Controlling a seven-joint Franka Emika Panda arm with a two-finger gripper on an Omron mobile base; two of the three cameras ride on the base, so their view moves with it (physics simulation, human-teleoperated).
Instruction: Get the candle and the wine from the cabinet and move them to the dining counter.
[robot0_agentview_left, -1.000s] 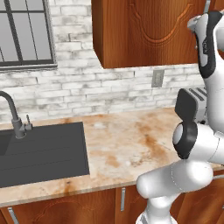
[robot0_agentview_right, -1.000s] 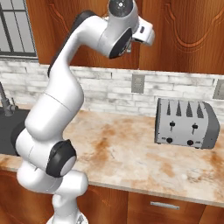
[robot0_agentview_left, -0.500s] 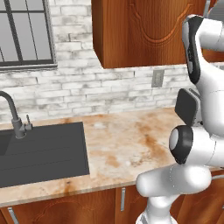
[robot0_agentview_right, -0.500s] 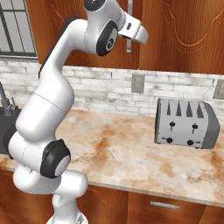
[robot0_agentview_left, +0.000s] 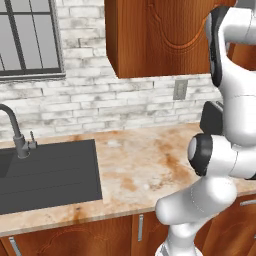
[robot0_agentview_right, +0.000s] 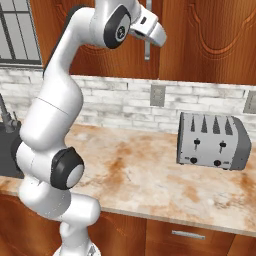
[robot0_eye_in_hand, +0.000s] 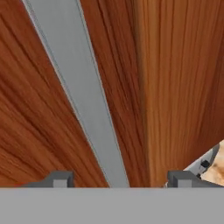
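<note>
The arm reaches up to the cabinet (robot0_agentview_right: 200, 30), a reddish-brown wall unit with carved panel doors hanging above the brick backsplash. In the right base view the gripper (robot0_agentview_right: 150, 42) sits high against the door front, right at the long vertical silver bar handle (robot0_agentview_right: 148, 50), whose lower end pokes out below the hand. In the hand view that handle (robot0_eye_in_hand: 83, 100) runs as a grey strip slanting across the wood, and passes down between the 2 dark fingertips (robot0_eye_in_hand: 59, 178), which stand well apart on either side of it. The jaws are spread wide with the bar in the gap; neither tip visibly touches it, though the tips are mostly cut off at the frame's lower edge, so contact is hard to judge. A seam between 2 door panels runs just beside the handle.

The cabinet doors are shut, so the candle and the wine are out of sight.

Below, a beige marbled counter (robot0_agentview_left: 145, 165) with rusty stains holds a black sink (robot0_agentview_left: 47, 172) with a dark faucet (robot0_agentview_left: 15, 132) at the left. A silver 4-slot toaster (robot0_agentview_right: 214, 141) stands on the counter at the right, near 2 wall outlets (robot0_agentview_right: 157, 95).
</note>
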